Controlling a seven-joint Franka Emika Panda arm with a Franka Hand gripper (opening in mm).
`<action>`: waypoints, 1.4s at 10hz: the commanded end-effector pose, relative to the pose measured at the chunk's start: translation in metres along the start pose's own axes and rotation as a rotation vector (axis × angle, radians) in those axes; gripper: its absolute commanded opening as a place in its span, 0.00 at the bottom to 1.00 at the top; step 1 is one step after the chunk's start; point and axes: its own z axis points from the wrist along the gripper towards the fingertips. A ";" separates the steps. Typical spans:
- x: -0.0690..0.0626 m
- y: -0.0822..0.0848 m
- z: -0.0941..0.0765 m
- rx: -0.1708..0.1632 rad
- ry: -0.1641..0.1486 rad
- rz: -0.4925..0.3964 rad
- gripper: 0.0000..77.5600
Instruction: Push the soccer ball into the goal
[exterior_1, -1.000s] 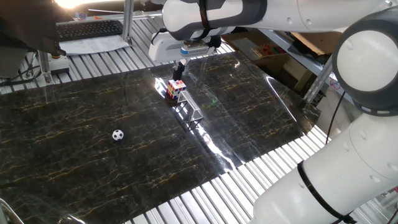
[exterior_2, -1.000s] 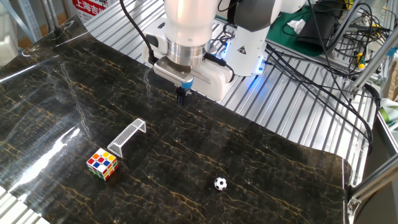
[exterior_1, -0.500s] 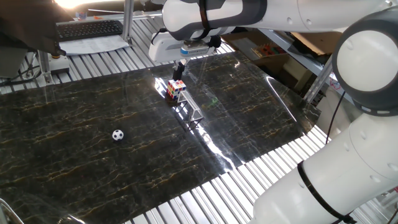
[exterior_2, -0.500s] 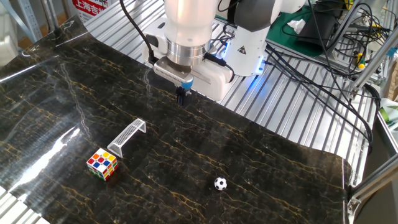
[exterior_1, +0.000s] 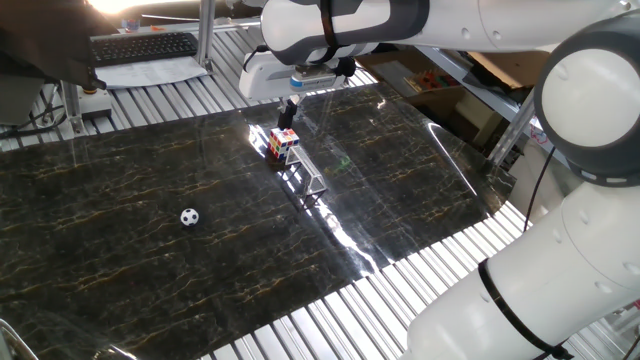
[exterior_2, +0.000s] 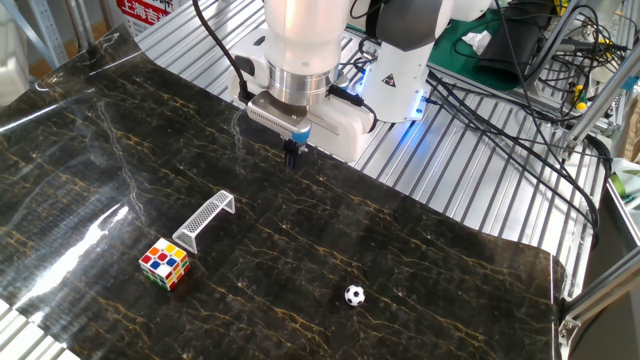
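Observation:
The soccer ball (exterior_1: 189, 216) is a tiny white ball with black patches, lying alone on the dark marble mat; in the other fixed view it (exterior_2: 354, 295) sits near the mat's front right. The goal (exterior_2: 204, 221) is a small silvery frame lying near the mat's middle; it also shows in one fixed view (exterior_1: 309, 177). My gripper (exterior_2: 292, 156) hangs above the mat's far edge, its fingers together and empty; in one fixed view it (exterior_1: 289, 110) is above and behind the cube, far from the ball.
A multicoloured puzzle cube (exterior_2: 164, 264) stands just beside the goal; it also shows in one fixed view (exterior_1: 283, 142). The marble mat (exterior_2: 90, 160) lies on a ribbed metal table. The robot base and cables (exterior_2: 400, 70) are behind.

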 end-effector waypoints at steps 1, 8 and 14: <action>0.000 0.000 0.000 -0.065 0.130 0.000 0.00; 0.003 0.008 -0.004 -0.026 0.129 0.006 0.00; 0.003 0.008 -0.004 -0.030 0.123 0.000 0.00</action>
